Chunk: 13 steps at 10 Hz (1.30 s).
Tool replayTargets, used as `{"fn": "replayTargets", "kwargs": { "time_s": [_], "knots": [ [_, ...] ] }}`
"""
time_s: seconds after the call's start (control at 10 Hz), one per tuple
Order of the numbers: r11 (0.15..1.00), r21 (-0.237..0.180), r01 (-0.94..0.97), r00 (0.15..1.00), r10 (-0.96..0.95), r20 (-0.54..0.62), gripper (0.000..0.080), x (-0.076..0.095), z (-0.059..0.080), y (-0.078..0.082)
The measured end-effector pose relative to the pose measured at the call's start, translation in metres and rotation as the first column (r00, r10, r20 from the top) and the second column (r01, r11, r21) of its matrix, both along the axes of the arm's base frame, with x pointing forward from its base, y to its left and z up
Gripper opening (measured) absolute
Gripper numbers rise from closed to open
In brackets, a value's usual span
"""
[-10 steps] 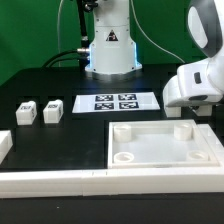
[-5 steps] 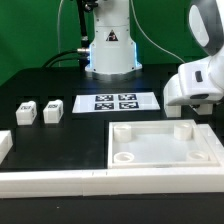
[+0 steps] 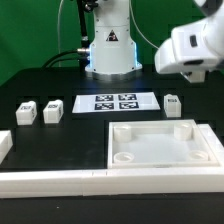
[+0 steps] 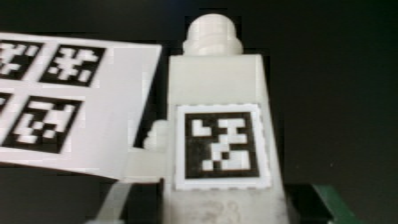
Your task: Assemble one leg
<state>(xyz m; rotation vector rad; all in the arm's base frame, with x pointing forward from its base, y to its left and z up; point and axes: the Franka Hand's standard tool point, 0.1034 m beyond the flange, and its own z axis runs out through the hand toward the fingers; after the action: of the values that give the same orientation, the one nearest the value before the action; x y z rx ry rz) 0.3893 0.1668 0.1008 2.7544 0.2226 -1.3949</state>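
Note:
One leg [image 3: 173, 103], a small white post with a black-and-white tag, rests on the black table just beyond the far right corner of the large white panel [image 3: 165, 150]. My gripper [image 3: 193, 68] hangs above it, apart from it, and holds another leg. In the wrist view the held leg [image 4: 217, 120] shows its tagged face and a rounded peg at its far end. It lies between my fingers, dark on one side [image 4: 146, 200] and green-edged on the other [image 4: 327, 200]; they grip it. Two more legs [image 3: 25, 110] [image 3: 52, 110] sit at the exterior view's left.
The marker board [image 3: 116, 102] lies behind the panel, next to the leg, and also shows in the wrist view [image 4: 63, 100]. The robot base [image 3: 110, 50] stands at the back. A long white bar [image 3: 60, 181] runs along the front. Another white part [image 3: 4, 143] sits at the left edge.
My gripper has lifted up and away from low at the panel's far right corner. The leg that it hid now shows alone on the table there.

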Motion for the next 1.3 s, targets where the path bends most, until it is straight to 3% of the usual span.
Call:
{"fn": "replayTargets", "kwargs": {
  "time_s": [0.2,0.4,0.6,0.7,0.8,1.1,1.3],
  "knots": [
    [0.999,0.036,0.010,0.998,-0.012,0.055,0.0292,0.020,0.023,-0.016],
    [0.999,0.046,0.009,0.994,-0.014,0.106,0.0292,0.022,0.017,-0.012],
    [0.997,0.074,0.015,0.951,-0.037,0.307,0.0292,0.032,0.016,-0.011],
    [0.997,0.079,0.013,0.930,-0.041,0.365,0.0292,0.029,0.017,-0.013],
    [0.995,0.099,-0.009,0.901,-0.035,0.432,0.0292,0.037,0.016,-0.013],
    [0.987,0.152,-0.055,0.752,-0.059,0.657,0.0292,0.095,0.032,-0.034],
    [0.980,0.173,-0.102,0.612,-0.075,0.787,0.0292,0.126,0.032,-0.050]
  ]
}}
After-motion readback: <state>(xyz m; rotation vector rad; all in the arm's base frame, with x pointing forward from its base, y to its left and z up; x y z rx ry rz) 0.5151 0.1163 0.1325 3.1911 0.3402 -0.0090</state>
